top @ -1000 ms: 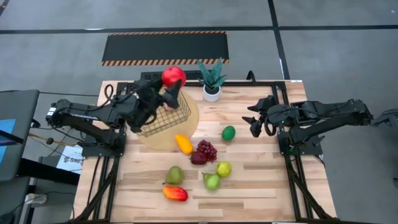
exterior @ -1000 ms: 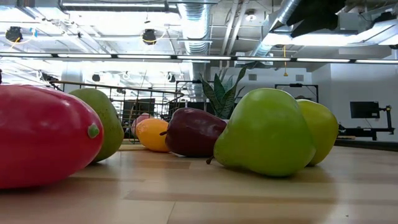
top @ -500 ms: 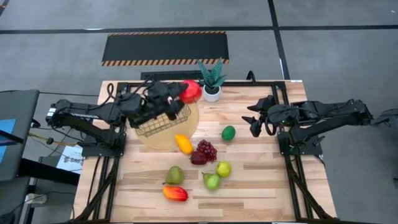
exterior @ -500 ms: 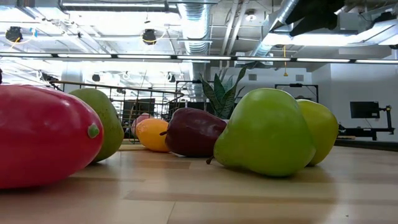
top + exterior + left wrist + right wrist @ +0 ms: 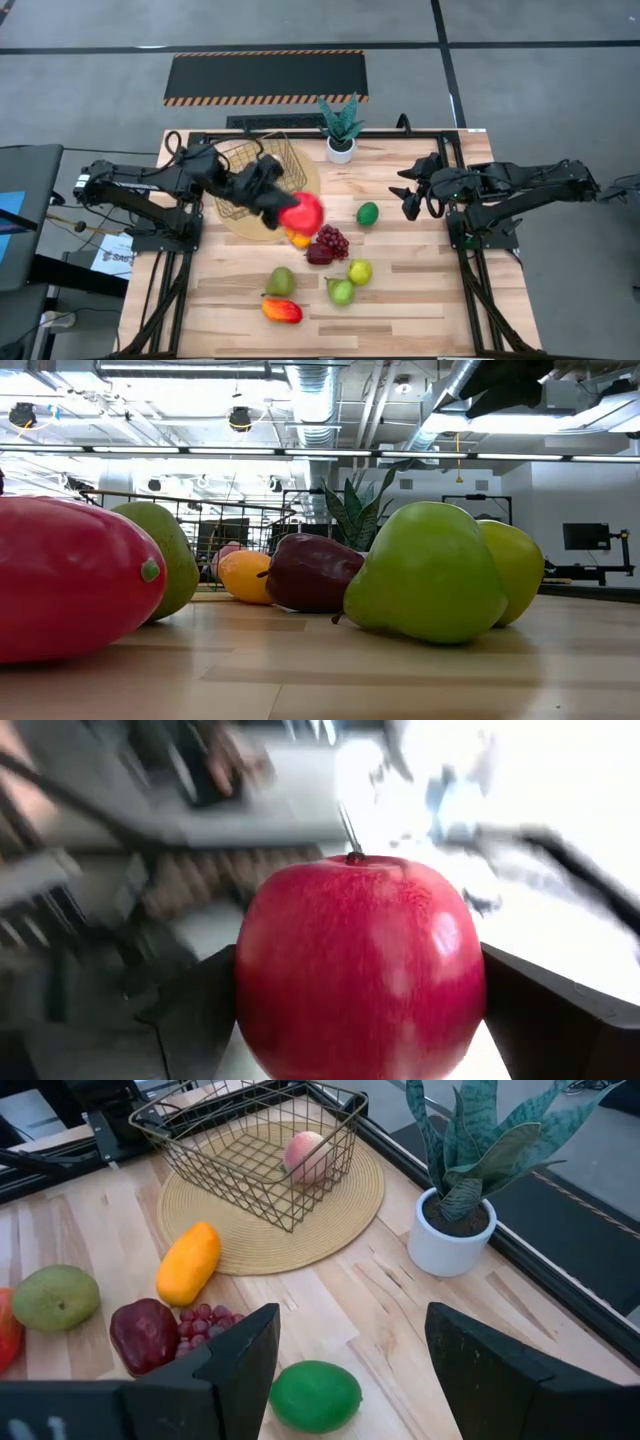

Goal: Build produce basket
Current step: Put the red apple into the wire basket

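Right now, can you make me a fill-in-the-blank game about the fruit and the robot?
1. The left gripper is shut on a red ____.
2. Inside the basket lies one pink ____.
3. The potted plant stands in a ____ pot.
4. Nearest the right gripper is a green ____.

Missing words: apple, peach, white, lime.

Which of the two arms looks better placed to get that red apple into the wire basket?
The left. Its end effector already grips the red apple beside the basket. The right end effector waits open and empty across the table.
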